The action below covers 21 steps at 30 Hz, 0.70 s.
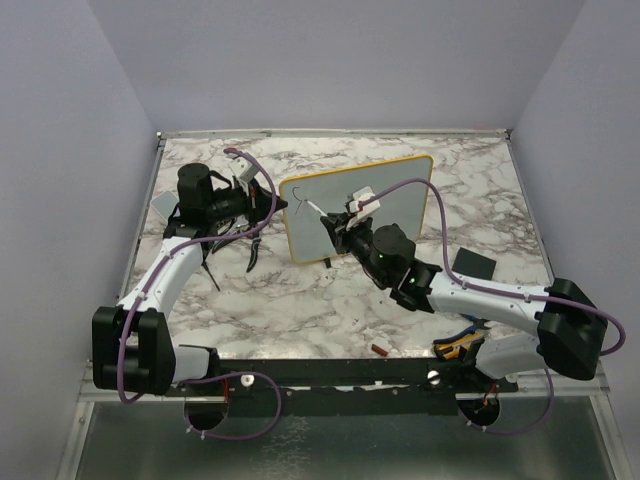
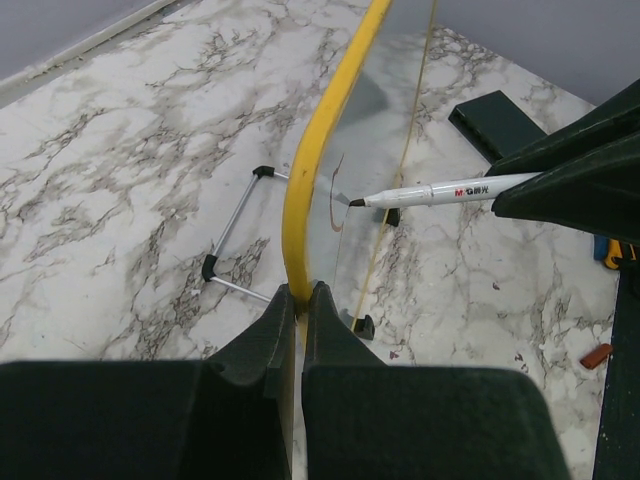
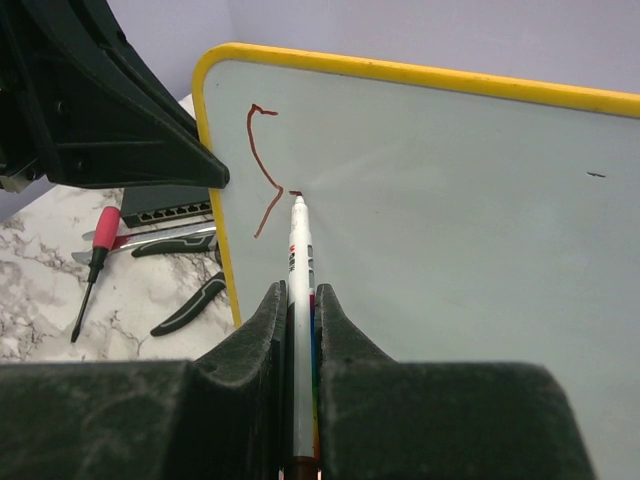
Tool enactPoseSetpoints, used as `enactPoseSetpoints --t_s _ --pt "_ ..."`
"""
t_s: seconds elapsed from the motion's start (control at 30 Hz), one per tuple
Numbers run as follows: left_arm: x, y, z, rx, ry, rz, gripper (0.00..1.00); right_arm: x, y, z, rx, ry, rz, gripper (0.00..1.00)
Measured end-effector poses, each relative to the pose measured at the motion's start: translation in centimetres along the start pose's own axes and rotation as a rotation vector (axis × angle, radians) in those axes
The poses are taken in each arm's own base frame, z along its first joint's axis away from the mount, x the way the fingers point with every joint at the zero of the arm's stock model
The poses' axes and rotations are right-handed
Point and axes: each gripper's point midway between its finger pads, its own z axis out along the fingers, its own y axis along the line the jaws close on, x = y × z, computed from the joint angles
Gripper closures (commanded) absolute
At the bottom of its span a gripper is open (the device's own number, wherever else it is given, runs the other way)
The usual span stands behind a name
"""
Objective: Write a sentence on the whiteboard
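The whiteboard (image 1: 375, 205), pale grey with a yellow frame, stands upright on the marble table. My left gripper (image 2: 300, 296) is shut on its left yellow edge (image 2: 318, 135). My right gripper (image 3: 297, 297) is shut on a white marker (image 3: 299, 255), whose tip touches the board face (image 3: 450, 200) near its upper left. The sentence shows only as one dark red S-like stroke (image 3: 262, 170) and a tiny mark at the marker tip. The left wrist view shows the marker (image 2: 450, 190) from the side, its tip against the board beside the stroke (image 2: 337, 195).
A small dark square slab (image 1: 473, 264) lies right of the board. A red-handled screwdriver (image 3: 95, 260) and black pliers (image 3: 190, 305) lie left of it. A small red piece (image 1: 380, 350) sits near the front edge. The board's wire stand (image 2: 235, 215) rests behind.
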Motion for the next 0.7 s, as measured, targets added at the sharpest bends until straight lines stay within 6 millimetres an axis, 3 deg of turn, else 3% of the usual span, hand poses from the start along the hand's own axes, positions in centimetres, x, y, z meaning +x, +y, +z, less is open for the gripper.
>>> enactPoseSetpoints --t_s 0.33,0.53,0.7 --pt "0.0 0.0 0.0 -0.003 0.001 0.002 1.00 -1.1 -1.3 -0.6 0.062 -0.025 0.001 0.99" --pt "0.0 0.0 -0.1 -0.003 0.002 0.001 1.00 -1.0 -0.8 -1.1 0.015 -0.028 -0.024 0.99" --pt "0.0 -0.1 -0.1 -0.003 0.002 0.000 1.00 -2.3 0.0 -1.5 -0.045 -0.068 -0.040 0.99"
